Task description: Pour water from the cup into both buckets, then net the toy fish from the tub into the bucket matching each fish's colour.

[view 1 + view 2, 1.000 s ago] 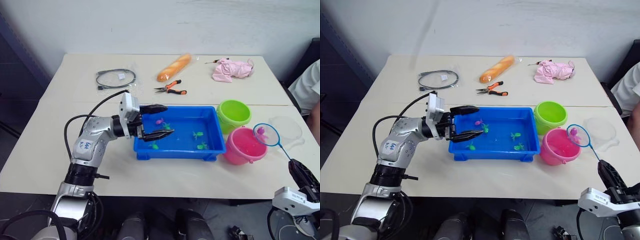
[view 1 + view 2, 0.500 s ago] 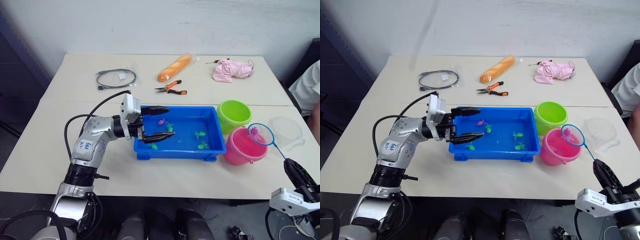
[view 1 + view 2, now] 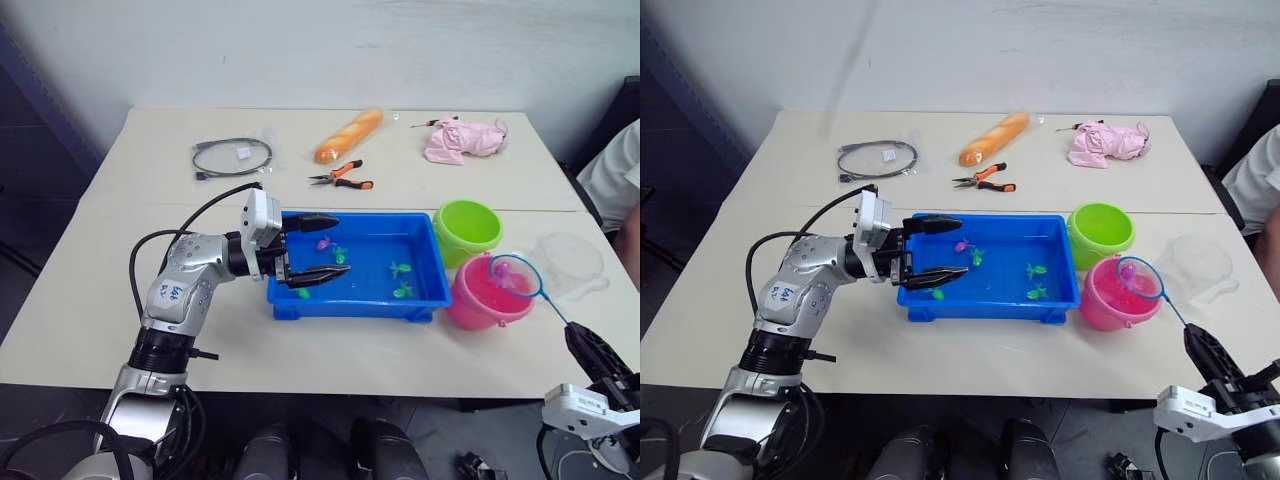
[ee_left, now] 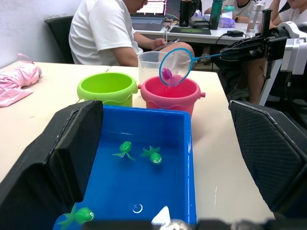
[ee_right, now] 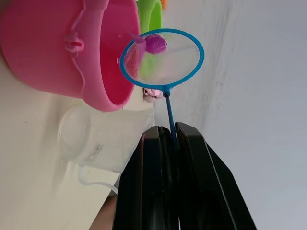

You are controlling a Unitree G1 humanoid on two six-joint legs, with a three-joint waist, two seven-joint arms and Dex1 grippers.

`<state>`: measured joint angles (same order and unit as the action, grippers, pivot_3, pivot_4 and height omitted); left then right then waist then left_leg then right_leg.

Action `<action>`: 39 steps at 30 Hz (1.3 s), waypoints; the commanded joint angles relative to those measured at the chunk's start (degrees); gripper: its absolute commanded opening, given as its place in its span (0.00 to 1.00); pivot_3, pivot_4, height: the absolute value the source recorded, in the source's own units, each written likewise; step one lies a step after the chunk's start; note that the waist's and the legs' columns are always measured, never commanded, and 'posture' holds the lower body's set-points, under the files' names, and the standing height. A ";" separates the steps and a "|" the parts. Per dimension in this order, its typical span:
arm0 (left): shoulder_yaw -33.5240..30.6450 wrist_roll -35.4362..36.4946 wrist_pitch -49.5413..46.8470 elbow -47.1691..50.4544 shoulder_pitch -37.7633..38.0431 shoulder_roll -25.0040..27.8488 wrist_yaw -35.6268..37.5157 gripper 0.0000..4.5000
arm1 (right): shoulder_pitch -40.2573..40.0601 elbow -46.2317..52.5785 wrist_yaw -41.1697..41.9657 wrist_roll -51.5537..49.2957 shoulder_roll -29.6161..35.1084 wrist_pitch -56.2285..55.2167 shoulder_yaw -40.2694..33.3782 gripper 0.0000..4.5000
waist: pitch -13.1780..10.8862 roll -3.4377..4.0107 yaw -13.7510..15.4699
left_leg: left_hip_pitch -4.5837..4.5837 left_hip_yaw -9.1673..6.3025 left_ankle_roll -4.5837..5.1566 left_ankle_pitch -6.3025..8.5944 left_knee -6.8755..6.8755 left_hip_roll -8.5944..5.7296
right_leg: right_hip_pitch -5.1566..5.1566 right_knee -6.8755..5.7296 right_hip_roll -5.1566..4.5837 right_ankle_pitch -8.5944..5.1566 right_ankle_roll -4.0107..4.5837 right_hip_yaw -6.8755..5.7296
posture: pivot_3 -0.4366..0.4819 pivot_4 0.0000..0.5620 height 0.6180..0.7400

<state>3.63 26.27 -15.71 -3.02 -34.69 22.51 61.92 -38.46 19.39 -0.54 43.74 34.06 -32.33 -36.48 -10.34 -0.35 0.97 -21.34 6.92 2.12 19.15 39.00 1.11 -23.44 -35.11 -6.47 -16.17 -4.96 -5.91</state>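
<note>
Your right gripper [image 5: 165, 139] is clamped on the net [image 3: 1139, 278], a pink fish [image 5: 154, 44] in it, over the pink bucket [image 3: 1110, 296]. Left gripper [image 3: 312, 246] is apart at the tub [image 3: 360, 297]. Approx. 5 fish left.

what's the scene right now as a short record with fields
right gripper: shut on net handle
net: over the pink bucket, pink fish inside
left gripper: open, at the tub's left end
tub contents: green fish, one more pink one
green bucket: behind the pink bucket
cup: right of the buckets
</note>
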 commanded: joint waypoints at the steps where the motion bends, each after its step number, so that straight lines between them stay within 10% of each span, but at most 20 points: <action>1: 0.41 -0.12 0.68 0.95 0.00 -0.31 0.26 1.00 | -0.48 0.51 -1.70 0.00 0.25 0.02 -1.95 0.00 | 0.00 0.00 0.01 | 0.00 0.00 0.00 0.00 0.00 0.00 | 0.00 0.00 0.00 0.00 0.00 0.00 | 0.48 0.27 1.00; 21: 0.69 -0.35 0.87 0.33 -0.71 -1.36 -0.26 1.00 | 1.92 -2.23 -2.99 -2.78 3.28 1.46 -4.96 0.00 | 0.00 0.00 -0.09 | 0.03 0.01 -0.03 -0.02 0.01 0.01 | 0.01 -0.06 0.01 -0.02 0.02 0.02 | 0.48 0.27 1.00; 30: -2.87 0.39 1.40 0.05 1.53 4.34 1.76 1.00 | 9.83 9.37 16.04 -38.32 9.79 10.93 -1.58 0.00 | 0.00 -0.01 -1.43 | 0.12 0.01 -0.03 -0.03 0.01 0.06 | 0.04 -0.12 0.02 -0.02 0.03 0.03 | 0.48 0.27 1.00; 34: -8.13 0.89 1.81 -1.71 4.15 9.02 1.39 1.00 | 23.45 15.89 27.34 -74.12 17.95 37.99 9.33 0.00 | -0.02 -0.03 -2.39 | 0.16 0.00 0.03 -0.05 0.11 0.09 | 0.04 -0.33 -0.07 -0.03 0.05 0.03 | 0.48 0.27 1.00; 39: -13.13 0.84 1.42 -1.80 8.75 13.91 -0.05 1.00 | 38.36 18.69 27.16 -90.94 21.69 61.75 23.51 0.00 | -0.02 -0.05 -1.81 | 0.08 -0.31 -0.03 -0.04 0.08 0.18 | 0.00 -0.46 -0.10 -0.22 0.39 -0.25 | 0.48 0.27 1.00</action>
<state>-7.38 26.70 -14.93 -5.71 -26.45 35.44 62.43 -3.05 36.27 28.02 -42.23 55.65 22.55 -15.71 -10.36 -0.40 -0.83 -21.29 6.60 2.09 19.11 39.08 1.28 -23.47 -35.56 -6.60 -16.39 -4.57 -6.17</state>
